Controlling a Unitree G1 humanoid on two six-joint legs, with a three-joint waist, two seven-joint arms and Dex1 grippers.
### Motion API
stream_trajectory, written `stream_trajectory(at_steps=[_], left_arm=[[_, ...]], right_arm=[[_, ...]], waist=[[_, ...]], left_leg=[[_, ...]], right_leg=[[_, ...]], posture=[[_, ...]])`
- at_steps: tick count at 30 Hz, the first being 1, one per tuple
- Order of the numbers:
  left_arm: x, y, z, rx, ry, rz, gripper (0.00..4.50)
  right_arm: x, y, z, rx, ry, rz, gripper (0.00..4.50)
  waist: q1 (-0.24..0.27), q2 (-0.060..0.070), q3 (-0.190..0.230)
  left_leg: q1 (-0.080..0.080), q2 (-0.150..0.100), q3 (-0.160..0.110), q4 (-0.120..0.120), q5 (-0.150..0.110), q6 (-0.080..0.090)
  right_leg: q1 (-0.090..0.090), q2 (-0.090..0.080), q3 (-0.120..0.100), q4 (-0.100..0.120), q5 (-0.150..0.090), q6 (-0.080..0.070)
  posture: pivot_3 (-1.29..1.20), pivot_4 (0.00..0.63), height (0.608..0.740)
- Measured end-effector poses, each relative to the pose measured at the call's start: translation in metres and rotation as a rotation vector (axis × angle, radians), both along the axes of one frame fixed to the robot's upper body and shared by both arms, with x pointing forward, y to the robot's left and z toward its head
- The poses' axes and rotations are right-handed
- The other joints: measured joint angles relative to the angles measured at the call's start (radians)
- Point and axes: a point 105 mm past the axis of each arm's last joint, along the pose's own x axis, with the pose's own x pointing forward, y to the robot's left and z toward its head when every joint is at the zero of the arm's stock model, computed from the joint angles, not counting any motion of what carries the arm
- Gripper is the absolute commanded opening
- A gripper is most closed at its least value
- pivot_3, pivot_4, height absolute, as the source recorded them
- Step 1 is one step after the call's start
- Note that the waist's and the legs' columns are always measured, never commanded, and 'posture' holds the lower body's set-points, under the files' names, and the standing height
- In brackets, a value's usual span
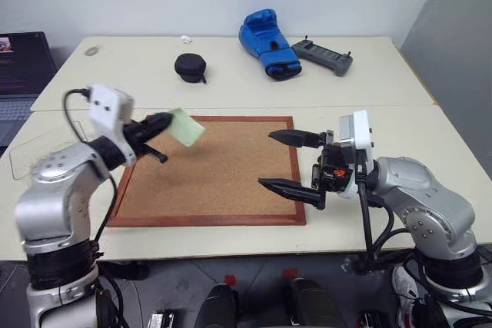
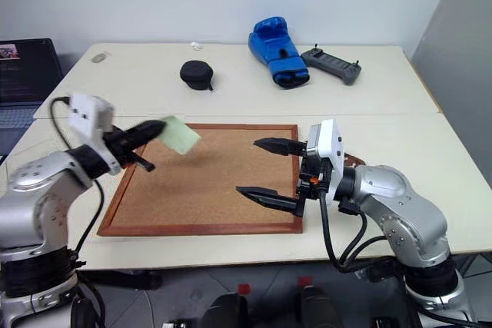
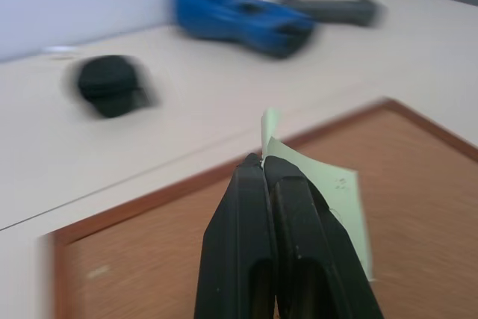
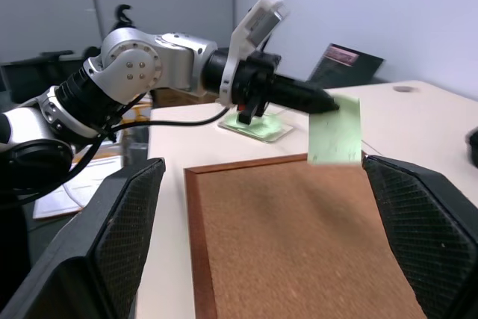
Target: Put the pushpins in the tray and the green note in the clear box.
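A: The green note (image 1: 185, 127) is pale green, and the cork board (image 1: 223, 182) tan with a reddish-brown frame.
B: The glove (image 1: 267, 42) is bright blue; the round pouch (image 1: 190, 67) looks black, perhaps.

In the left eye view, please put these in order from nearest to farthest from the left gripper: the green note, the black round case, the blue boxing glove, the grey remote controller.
1. green note, pinched in the left gripper over the cork board.
2. black round case, behind the board on the far table.
3. blue boxing glove, farther back, toward the right.
4. grey remote controller, right of the glove.
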Motion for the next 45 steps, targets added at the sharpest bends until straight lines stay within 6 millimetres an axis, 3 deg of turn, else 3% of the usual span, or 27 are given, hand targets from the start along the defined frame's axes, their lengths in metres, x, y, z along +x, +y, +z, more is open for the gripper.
stream_trajectory(at_steps=[10,15,24,30,32,34,35,45], left_arm=[[-0.043,0.105,-0.002,-0.043,-0.1,0.634,0.02],[-0.038,0.14,-0.012,-0.062,-0.124,0.802,0.02],[-0.007,0.166,-0.026,-0.163,-0.124,0.863,0.02],[0.006,0.173,-0.053,-0.211,-0.055,0.875,0.02],[0.01,0.172,-0.06,-0.218,-0.038,0.862,0.4],[0.011,0.171,-0.062,-0.221,-0.031,0.855,0.49],[0.012,0.17,-0.063,-0.221,-0.032,0.851,0.85],[0.018,0.168,-0.057,-0.223,-0.062,0.845,2.77]], right_arm=[[0.006,0.013,0.012,0.017,-0.029,0.113,4.5],[0.008,0.016,0.01,0.016,-0.018,0.12,4.5],[0.01,0.015,0.005,0.007,-0.015,0.094,4.5],[0.012,0.011,0.003,0.001,-0.015,0.059,4.5],[0.012,0.01,0.004,0.0,-0.021,0.051,4.5],[0.012,0.009,0.004,0.001,-0.024,0.042,4.5],[0.012,0.008,0.004,0.002,-0.023,0.034,4.5],[0.016,0.004,0.003,0.002,-0.019,-0.003,4.5]], waist=[[0.004,0.0,0.0],[0.007,-0.002,-0.001],[0.006,-0.004,-0.003],[0.002,-0.004,-0.003],[0.003,-0.004,-0.003],[0.003,-0.005,-0.003],[0.004,-0.005,-0.003],[0.002,-0.005,-0.003]], left_leg=[[0.0,0.0,0.0,-0.001,0.0,0.0],[0.0,-0.001,0.0,0.0,0.0,0.0],[0.0,-0.002,0.0,-0.001,0.0,0.0],[0.0,-0.001,0.0,-0.001,0.0,0.0],[-0.001,-0.001,0.0,-0.001,0.0,0.0],[-0.001,-0.001,0.0,-0.001,0.0,0.0],[-0.001,-0.001,0.0,-0.001,0.0,0.0],[-0.001,-0.001,0.0,-0.001,0.0,0.0]], right_leg=[[0.0,-0.004,-0.001,0.0,0.0,0.0],[0.0,-0.006,-0.001,0.0,0.0,0.0],[-0.001,-0.005,-0.002,0.0,0.0,0.0],[-0.001,-0.006,-0.002,0.0,0.0,0.0],[-0.001,-0.006,-0.002,0.0,0.0,0.0],[-0.001,-0.007,-0.002,0.0,0.0,0.0],[-0.001,-0.007,-0.002,0.0,0.0,0.0],[-0.001,-0.007,-0.002,0.0,0.0,0.0]], posture=[[0.0,0.15,0.74],[0.0,0.15,0.74],[0.0,0.15,0.74],[0.0,0.15,0.74],[0.0,0.15,0.74],[0.0,0.15,0.74],[0.0,0.15,0.74],[0.0,0.15,0.74]])
